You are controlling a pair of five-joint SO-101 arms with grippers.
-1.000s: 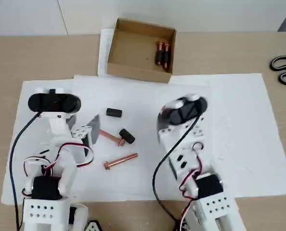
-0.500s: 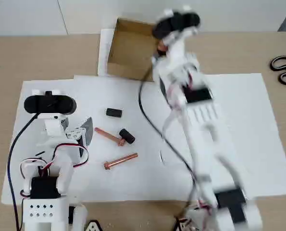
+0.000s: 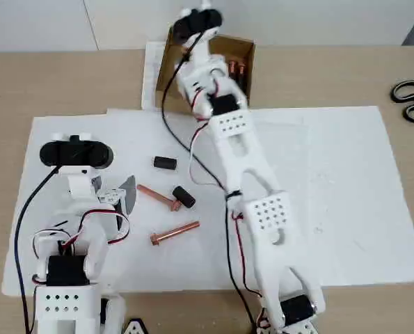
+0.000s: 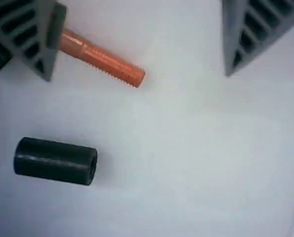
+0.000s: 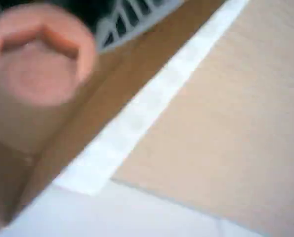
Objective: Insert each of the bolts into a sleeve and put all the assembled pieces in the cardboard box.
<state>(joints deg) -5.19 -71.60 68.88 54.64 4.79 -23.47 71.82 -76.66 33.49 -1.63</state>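
Hands first: my left hand (image 4: pixel 138 69) is spread wide over the white paper (image 3: pixel 332 174) on the desk (image 3: pixel 67 76), holding nothing. A copper bolt (image 4: pixel 100 57) lies with its threaded tip between the fingers, close to one of them, and a black sleeve (image 4: pixel 55 161) lies just past it, not touching. My right hand (image 3: pixel 193 43) hangs over the cardboard box (image 3: pixel 166 87), clamped on a second bolt (image 5: pixel 38 54) whose head sits by its grey finger (image 5: pixel 132 19). Two assembled pieces (image 3: pixel 236 69) lie in the box beside that hand
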